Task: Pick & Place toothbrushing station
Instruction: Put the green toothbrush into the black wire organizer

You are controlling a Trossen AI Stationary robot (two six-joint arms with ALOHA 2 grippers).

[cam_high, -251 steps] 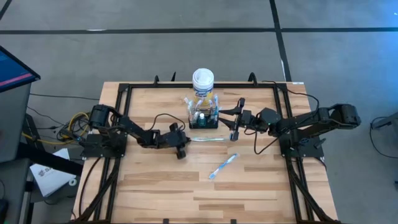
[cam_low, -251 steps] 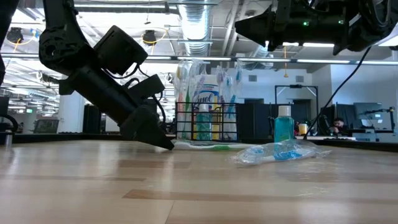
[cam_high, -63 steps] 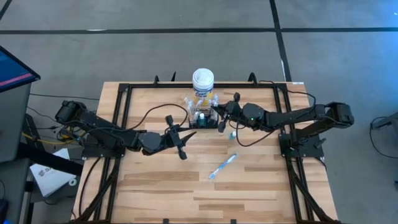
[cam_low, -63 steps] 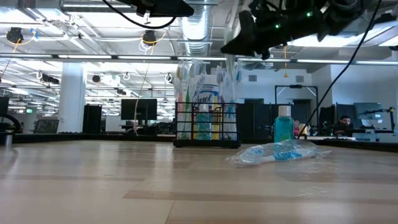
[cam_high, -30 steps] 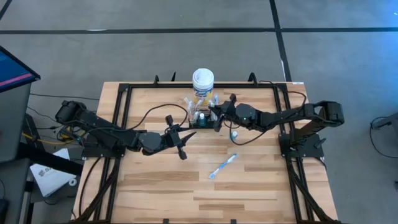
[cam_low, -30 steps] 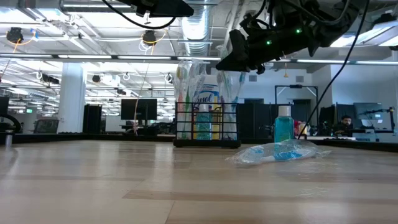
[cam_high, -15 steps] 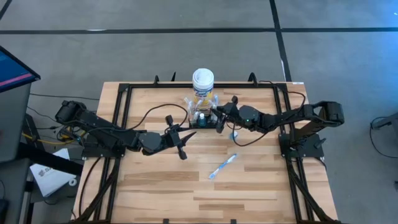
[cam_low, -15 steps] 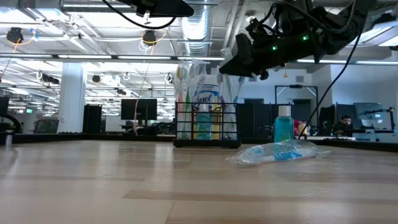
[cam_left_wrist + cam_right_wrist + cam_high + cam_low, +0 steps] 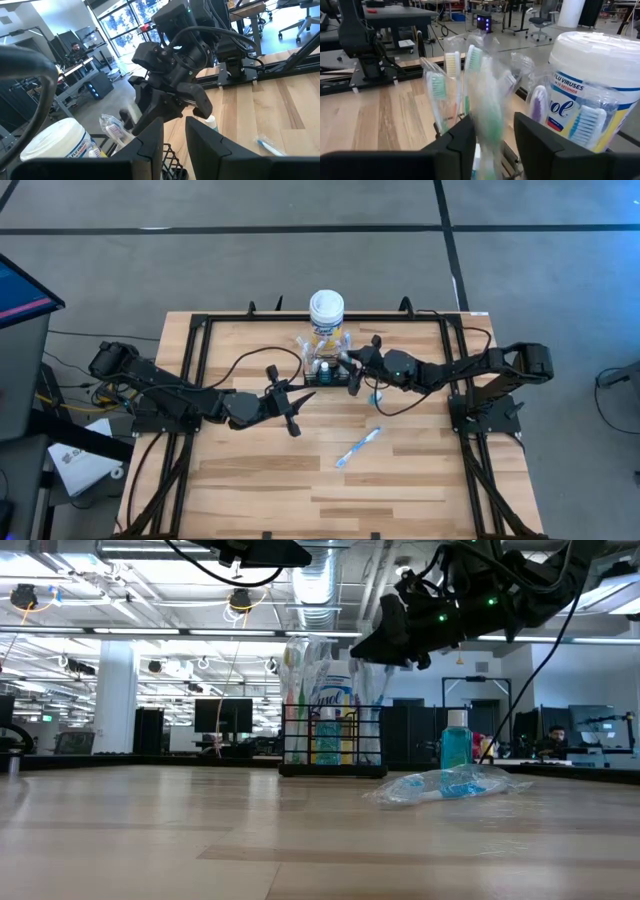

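Observation:
The toothbrushing station [image 9: 328,372], a low black wire-mesh caddy, stands at the table's far middle, in front of the yellow canister [image 9: 327,308]. Several wrapped toothbrushes stand upright in it [image 9: 330,740]. My right gripper [image 9: 351,374] hovers level at the caddy's right side, above its rim [image 9: 364,648]. Its fingers stand apart in the right wrist view [image 9: 494,145]. A wrapped green toothbrush [image 9: 487,110] shows blurred between them, its lower end down in the caddy. My left gripper [image 9: 290,406] waits raised left of the caddy. It is open and has nothing between its fingers [image 9: 174,147].
One wrapped toothbrush [image 9: 358,448] lies on the table near the middle, toward the near side. A small blue bottle [image 9: 375,395] stands to the right of the caddy, under my right arm. A black frame [image 9: 200,330] runs around the tabletop.
My right gripper has moved down and in toward the caddy's toothbrushes. My left arm has risen.

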